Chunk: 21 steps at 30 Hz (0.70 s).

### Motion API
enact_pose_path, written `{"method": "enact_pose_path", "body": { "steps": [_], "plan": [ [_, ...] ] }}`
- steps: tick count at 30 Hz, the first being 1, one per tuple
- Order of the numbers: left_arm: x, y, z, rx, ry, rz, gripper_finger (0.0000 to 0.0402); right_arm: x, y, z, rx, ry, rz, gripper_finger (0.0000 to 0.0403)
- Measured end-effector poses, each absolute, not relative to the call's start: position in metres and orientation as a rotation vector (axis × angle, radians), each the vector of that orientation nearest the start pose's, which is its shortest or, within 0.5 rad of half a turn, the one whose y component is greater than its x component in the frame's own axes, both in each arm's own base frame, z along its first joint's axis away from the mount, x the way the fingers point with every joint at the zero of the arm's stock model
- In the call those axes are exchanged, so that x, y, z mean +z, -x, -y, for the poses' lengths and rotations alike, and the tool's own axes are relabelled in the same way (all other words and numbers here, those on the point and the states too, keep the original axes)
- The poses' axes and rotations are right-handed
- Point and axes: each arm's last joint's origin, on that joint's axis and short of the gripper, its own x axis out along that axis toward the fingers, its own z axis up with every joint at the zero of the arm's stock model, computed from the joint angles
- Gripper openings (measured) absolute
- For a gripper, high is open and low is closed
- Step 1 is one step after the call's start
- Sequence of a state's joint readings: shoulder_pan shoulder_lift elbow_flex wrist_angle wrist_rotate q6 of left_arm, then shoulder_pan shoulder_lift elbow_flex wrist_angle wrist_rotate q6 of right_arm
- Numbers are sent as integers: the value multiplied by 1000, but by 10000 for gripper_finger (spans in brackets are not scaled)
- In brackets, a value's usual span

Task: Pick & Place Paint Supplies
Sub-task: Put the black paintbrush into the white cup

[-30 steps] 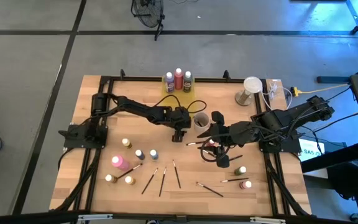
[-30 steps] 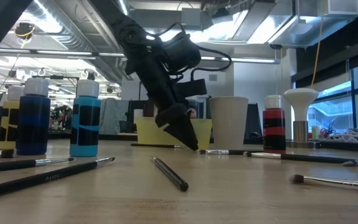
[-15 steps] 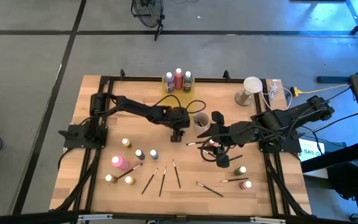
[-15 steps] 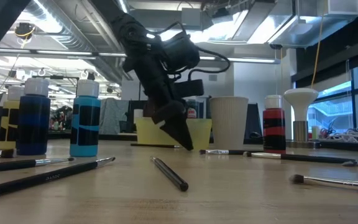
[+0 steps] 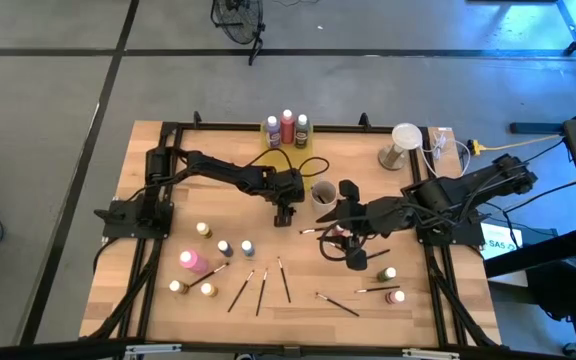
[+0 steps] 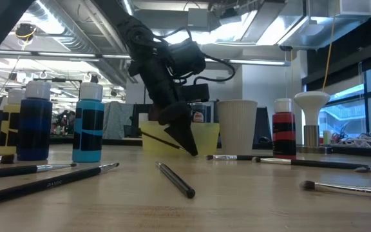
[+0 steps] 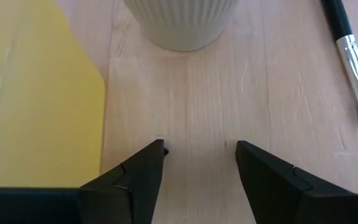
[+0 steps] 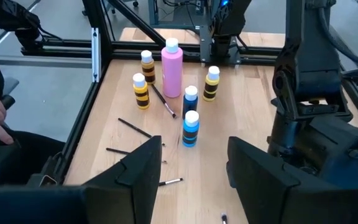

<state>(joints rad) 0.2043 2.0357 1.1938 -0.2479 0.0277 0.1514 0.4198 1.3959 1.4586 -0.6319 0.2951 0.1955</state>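
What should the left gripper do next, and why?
Probably shift the left gripper sideways to the brush lying near the cup before closing. Its fingers stand apart over bare table with nothing between them, so closing here would likely grab nothing.

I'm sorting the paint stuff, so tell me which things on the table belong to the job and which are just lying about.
Job:
pink bottle
three bottles at the back edge
blue bottles
brushes

Lying about:
ribbed cup
yellow tray
white stand
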Motion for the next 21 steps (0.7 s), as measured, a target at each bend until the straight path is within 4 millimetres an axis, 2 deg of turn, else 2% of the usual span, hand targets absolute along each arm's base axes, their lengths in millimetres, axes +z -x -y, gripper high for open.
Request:
{"method": "enact_pose_path", "body": {
  "steps": [21],
  "plan": [
    [110,-382,-79,116,37,-1110,139,387,-273,-113,75,5,-544,188]
  ]
}}
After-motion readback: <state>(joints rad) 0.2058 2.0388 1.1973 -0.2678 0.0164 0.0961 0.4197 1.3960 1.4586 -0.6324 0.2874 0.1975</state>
